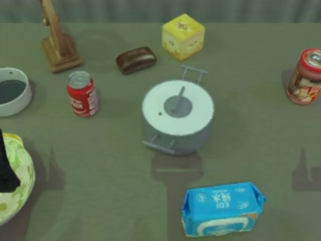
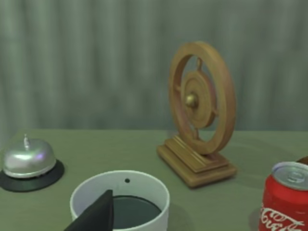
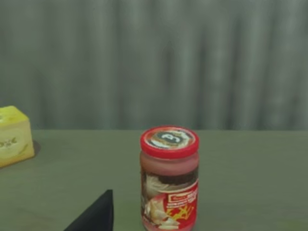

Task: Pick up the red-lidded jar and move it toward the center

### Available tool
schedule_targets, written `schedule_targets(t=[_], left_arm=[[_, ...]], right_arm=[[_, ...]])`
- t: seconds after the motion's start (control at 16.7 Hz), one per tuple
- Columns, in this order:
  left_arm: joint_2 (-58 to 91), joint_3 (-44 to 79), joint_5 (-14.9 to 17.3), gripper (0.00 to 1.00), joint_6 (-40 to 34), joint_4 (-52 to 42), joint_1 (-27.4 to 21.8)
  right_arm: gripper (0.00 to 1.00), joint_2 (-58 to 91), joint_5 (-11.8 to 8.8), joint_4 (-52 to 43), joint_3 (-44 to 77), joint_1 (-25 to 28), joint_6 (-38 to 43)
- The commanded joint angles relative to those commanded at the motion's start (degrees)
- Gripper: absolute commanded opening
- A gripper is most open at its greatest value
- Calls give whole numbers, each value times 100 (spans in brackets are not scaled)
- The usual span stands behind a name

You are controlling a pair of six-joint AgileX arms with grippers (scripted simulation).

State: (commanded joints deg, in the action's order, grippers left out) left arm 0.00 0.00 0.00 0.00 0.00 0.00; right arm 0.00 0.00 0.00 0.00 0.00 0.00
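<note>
While our right gripper itself lies outside the top view, only one dark finger [image 3: 94, 214] of it shows in the right wrist view, so we cannot tell whether it is spread or pressed together. Ahead of that finger the red-lidded jar [image 3: 169, 180] stands upright on the table [image 1: 115, 165], untouched. From above, the jar [image 1: 306, 76] sits at the far right edge of the table, well apart from the centre.

Our left gripper is likewise seen only as one dark finger [image 2: 96, 216] in the left wrist view, and we cannot tell its state either. A black part of the left arm [image 1: 7, 165] shows at the left edge of the top view, over a green-patterned bowl [image 1: 17, 193]. Just beyond the left finger is a white round container [image 1: 12, 91] with a dark inside, at the left edge of the table.

Outward from there, a red soda can [image 1: 82, 94] with a silver top stands right of the white container, and a wooden wheel ornament [image 2: 201, 113] on its base stands far left. A silver call bell [image 2: 29, 161] appears only in the left wrist view. At the centre sits a grey round pot [image 1: 177, 116] with a white lid. Beyond it lie a brown loaf [image 1: 136, 59] and a yellow cube box [image 1: 183, 36]. Near us, right of centre, lies a blue wipes pack [image 1: 222, 208].
</note>
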Motion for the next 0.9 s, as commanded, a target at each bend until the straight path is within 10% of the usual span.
schedule_targets(t=[0.9], left_arm=[[0,0,0,100,0,0,0]], right_arm=[[100,4122,80,-3123,3575,-236,-945]])
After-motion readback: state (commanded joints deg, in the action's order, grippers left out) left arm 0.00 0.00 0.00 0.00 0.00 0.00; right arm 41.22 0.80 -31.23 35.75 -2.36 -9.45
